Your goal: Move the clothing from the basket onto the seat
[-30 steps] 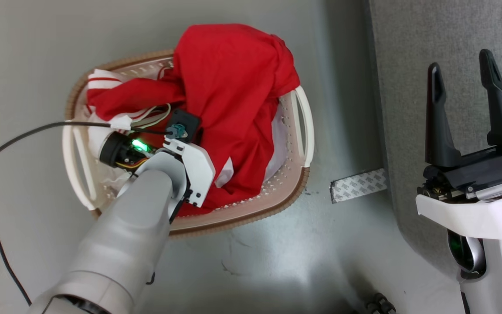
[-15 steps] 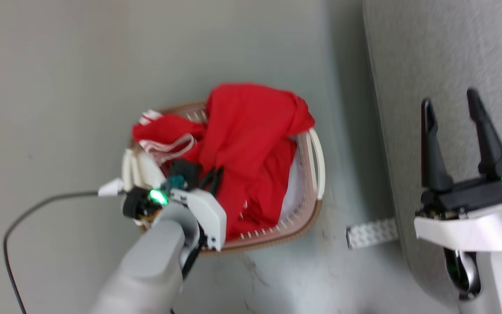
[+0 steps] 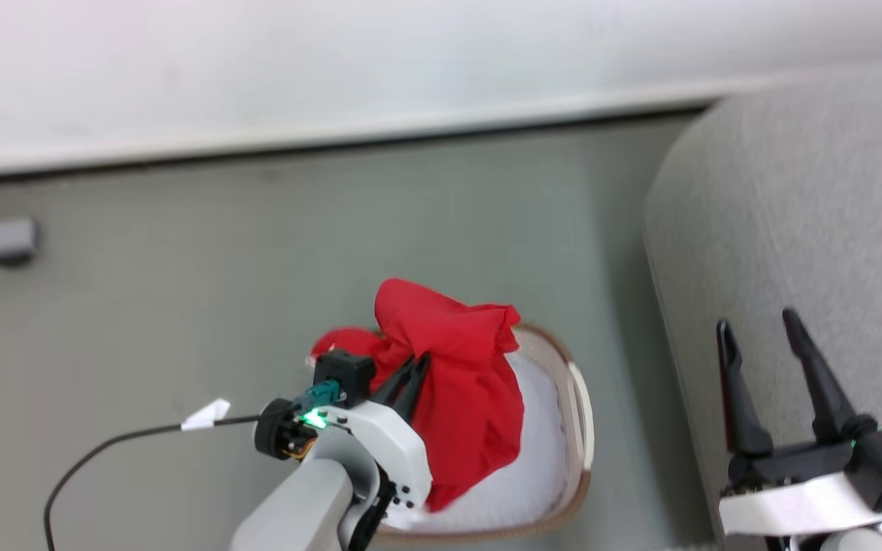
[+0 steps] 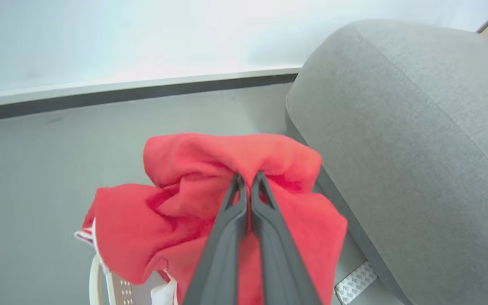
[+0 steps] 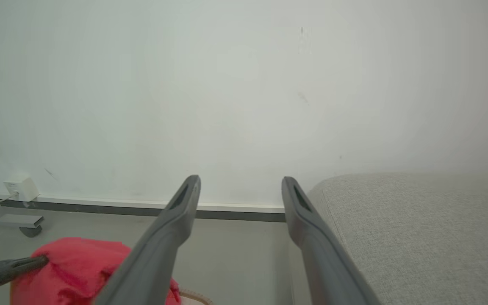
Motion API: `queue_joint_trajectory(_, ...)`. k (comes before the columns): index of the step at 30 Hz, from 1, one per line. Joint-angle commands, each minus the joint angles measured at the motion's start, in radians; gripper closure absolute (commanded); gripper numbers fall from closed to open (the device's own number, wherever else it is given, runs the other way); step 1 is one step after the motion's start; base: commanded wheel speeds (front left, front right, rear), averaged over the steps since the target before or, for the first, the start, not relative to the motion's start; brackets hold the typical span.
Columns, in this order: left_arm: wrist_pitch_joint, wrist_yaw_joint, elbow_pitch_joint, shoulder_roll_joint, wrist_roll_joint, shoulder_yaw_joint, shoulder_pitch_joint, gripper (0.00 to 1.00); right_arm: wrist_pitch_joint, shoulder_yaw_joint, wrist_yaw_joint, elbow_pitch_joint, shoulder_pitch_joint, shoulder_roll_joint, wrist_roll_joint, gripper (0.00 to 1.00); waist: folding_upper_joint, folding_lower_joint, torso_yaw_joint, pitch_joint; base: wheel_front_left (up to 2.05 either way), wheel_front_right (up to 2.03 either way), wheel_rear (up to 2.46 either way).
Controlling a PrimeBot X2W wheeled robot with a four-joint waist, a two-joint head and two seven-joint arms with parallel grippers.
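The clothing [image 3: 464,398] is held over the basket [image 3: 583,428], clamped in the left gripper [image 3: 413,361]. The right gripper [image 3: 756,320] is kept with jaws apart, empty. A carry toward 3 o'clock, onto the seat [image 3: 793,229], is called for next.

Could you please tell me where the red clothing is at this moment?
In the head view, the clothing hangs at lower centre from the shut left gripper, over the basket, with the seat to its right.

A pale wall [image 5: 244,84] meets the smooth grey floor [image 3: 181,291] along a white skirting board [image 5: 100,201] (dark strip beneath it).
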Motion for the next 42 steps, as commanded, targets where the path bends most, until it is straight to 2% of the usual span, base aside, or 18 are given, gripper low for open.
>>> queue_joint_trajectory(1,-0.005,0.003,-0.026,0.007,-0.011,0.003,0.025,1.00,0.001,0.002,-0.002,0.009,0.029,-0.003,0.001,0.00,0.0000,0.0003,0.037,-0.115,0.00,0.00,0.00)
queue_joint_trajectory(8,0.036,0.037,-0.199,0.046,-0.033,0.015,0.070,1.00,0.001,0.011,-0.002,0.031,0.089,-0.004,0.010,0.00,0.0000,0.0003,0.029,-0.205,0.00,0.00,0.00)
queue_joint_trajectory(14,0.098,0.083,-0.366,0.093,-0.046,0.031,0.115,1.00,0.001,0.013,-0.002,0.046,0.137,-0.004,0.017,0.00,0.0000,0.0003,0.013,-0.273,0.00,0.00,0.00)
queue_joint_trajectory(24,0.177,0.144,-0.537,0.147,-0.054,0.035,0.173,1.00,0.001,0.033,-0.002,0.095,0.156,-0.003,0.014,0.00,0.0000,0.0003,-0.017,-0.311,0.00,0.00,0.00)
queue_joint_trajectory(28,0.193,0.158,-0.571,0.159,-0.058,0.037,0.185,1.00,0.001,0.093,-0.002,0.130,0.131,-0.019,0.045,0.00,0.0000,0.0003,-0.025,-0.315,0.00,0.00,0.00)
queue_joint_trajectory(34,0.202,0.167,-0.598,0.165,-0.059,0.033,0.192,1.00,0.018,0.243,-0.002,0.156,0.077,-0.116,0.172,0.00,0.0000,0.0003,-0.030,-0.319,0.00,0.00,0.00)
queue_joint_trajectory(42,0.207,0.173,-0.615,0.163,-0.059,0.020,0.192,1.00,0.203,0.441,-0.002,0.047,-0.010,-0.199,0.414,0.00,0.0000,0.0003,-0.030,-0.325,0.00,0.00,0.00)
